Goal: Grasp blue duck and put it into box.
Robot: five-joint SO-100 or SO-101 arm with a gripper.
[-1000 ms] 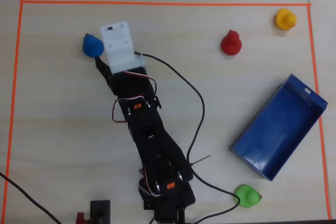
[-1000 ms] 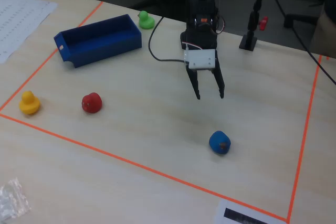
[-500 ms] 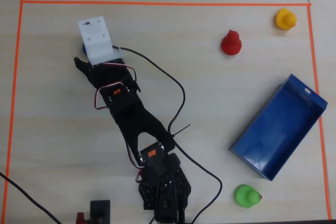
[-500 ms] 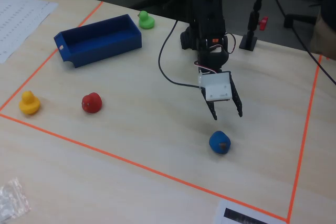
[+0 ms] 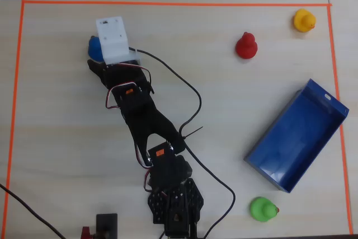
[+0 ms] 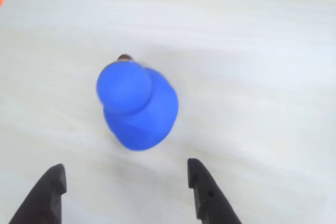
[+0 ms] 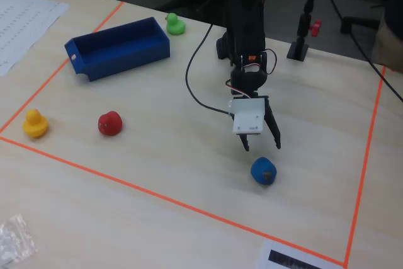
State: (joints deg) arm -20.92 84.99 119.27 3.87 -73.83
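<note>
Fingers [image 6: 195, 179] stood spread apart and empty in the wrist view, two dark, hard-looking prongs with bare desk [image 6: 262, 77] between them. The blue duck [image 6: 137, 105] sat just beyond their tips, roughly centred on the gap, nearer the right-hand prong as that view showed it. It stood upright and clear of both prongs, its tiny dark beak pointing away from them. In the fixed view the duck [image 7: 263, 171] sat on the desk just past the raised fingers [image 7: 259, 145], near the taped edge closest to that camera.

The duck looked smooth, rounded and matte, a ball head on a wider body. The box [image 5: 296, 136], a dark-blue tray with low walls, lay well apart, against the right-hand taped edge in the overhead view.
</note>
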